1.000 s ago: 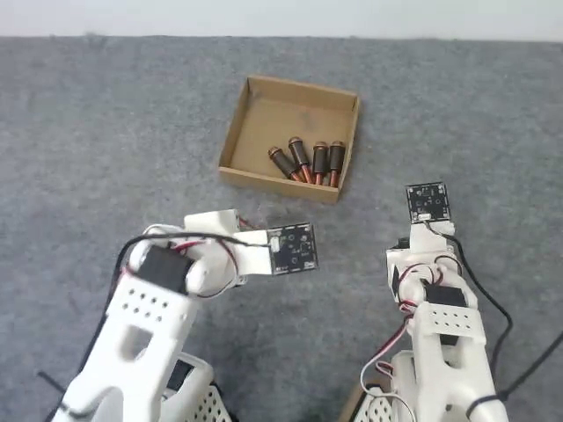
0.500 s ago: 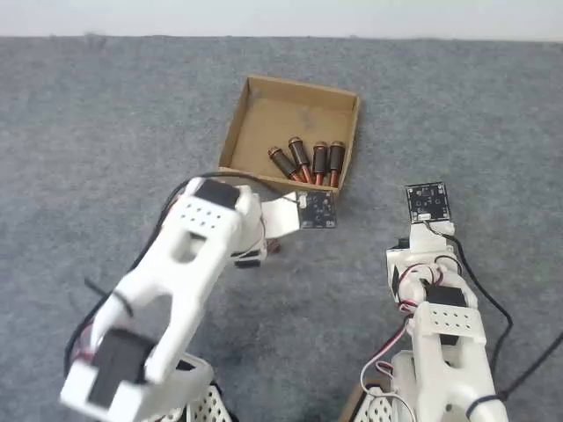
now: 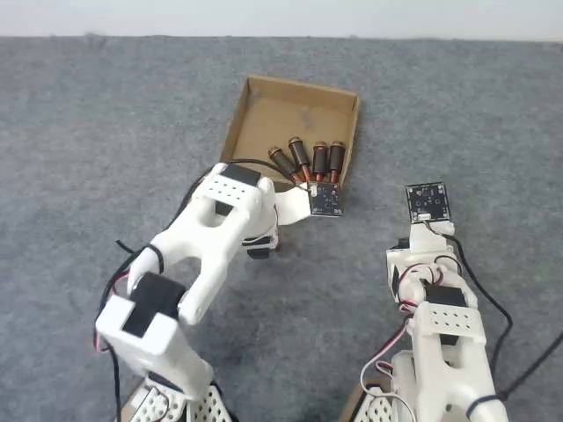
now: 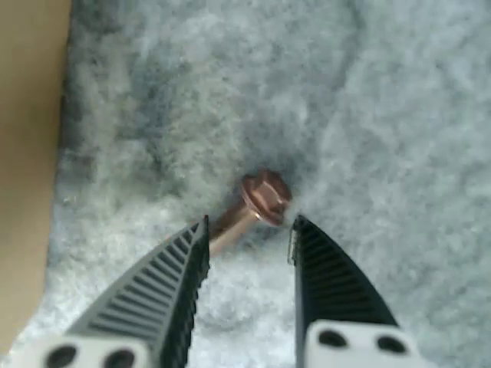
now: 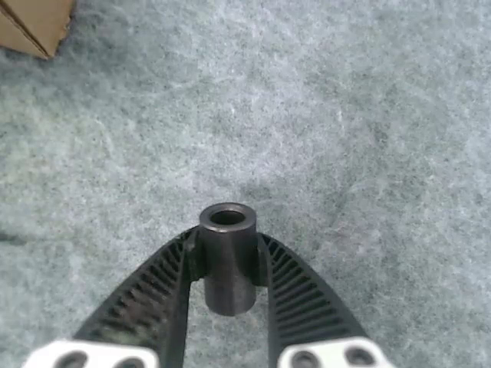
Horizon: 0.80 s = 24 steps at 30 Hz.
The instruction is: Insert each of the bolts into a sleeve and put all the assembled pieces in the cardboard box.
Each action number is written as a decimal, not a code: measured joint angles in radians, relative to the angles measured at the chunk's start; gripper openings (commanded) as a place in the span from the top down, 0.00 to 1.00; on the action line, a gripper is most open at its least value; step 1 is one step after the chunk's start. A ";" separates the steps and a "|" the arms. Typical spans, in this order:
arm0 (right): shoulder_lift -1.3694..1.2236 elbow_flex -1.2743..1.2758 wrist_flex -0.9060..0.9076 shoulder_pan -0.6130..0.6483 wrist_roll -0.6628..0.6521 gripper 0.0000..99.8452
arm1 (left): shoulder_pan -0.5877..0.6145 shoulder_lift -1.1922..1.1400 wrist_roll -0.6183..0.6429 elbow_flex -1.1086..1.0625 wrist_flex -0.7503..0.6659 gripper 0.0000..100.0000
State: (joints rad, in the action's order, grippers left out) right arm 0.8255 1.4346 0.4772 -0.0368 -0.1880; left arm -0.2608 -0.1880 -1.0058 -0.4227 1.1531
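Observation:
A copper bolt lies on the grey carpet. Its hex head sits just past the tips of my left gripper, and its shaft runs in between the fingers, close to one of them. That gripper is open and low over the carpet, beside the front wall of the cardboard box. My right gripper is shut on a dark sleeve, held upright with its bore facing up, above bare carpet. The cardboard box holds several assembled bolt-and-sleeve pieces along its front wall.
The left arm stretches up to the box's front wall. The right arm stands to the right, a short way from the box corner. Open grey carpet lies all around.
The left arm has shifted a little by the box's front wall and come down over the bolt. The right arm has kept still with the sleeve.

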 measured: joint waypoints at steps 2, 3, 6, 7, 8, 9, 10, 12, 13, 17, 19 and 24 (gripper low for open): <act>0.000 0.000 0.000 0.000 0.000 0.99 | 0.009 -0.032 0.000 0.020 -0.002 0.84; 0.000 0.000 0.000 0.000 0.000 0.99 | 0.011 -0.049 -0.003 0.028 -0.011 0.86; 0.000 0.000 0.000 0.000 0.000 0.99 | 0.011 -0.095 -0.005 0.043 -0.046 0.90; 0.000 0.000 0.000 0.000 0.000 0.99 | 0.011 -0.098 -0.005 0.049 -0.046 0.91; 0.000 0.000 0.000 0.000 0.000 0.99 | 0.012 -0.106 -0.005 0.058 -0.043 0.92; 0.000 0.000 0.000 0.000 0.000 0.99 | 0.012 -0.109 -0.005 0.068 -0.038 0.92; 0.000 0.000 0.000 0.000 0.000 0.99 | 0.017 -0.117 0.002 0.077 -0.032 0.92; 0.000 0.000 0.000 0.000 0.000 0.99 | 0.017 -0.129 0.000 0.083 -0.029 0.94; 0.000 0.000 0.000 0.000 0.000 0.99 | 0.017 -0.129 0.000 0.083 -0.029 0.94; 0.000 0.000 0.000 0.000 0.000 0.99 | 0.017 -0.130 0.000 0.083 -0.028 0.97; 0.000 0.000 0.000 0.000 0.000 0.99 | 0.017 -0.130 -0.005 0.083 -0.028 0.99; 0.000 0.000 0.000 0.000 0.000 0.99 | 0.014 -0.132 0.002 0.083 -0.028 0.99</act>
State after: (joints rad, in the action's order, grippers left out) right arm 0.8255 1.4346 0.4772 -0.0368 -0.1880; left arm -0.2470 -0.3199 -1.0042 -0.3399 1.1254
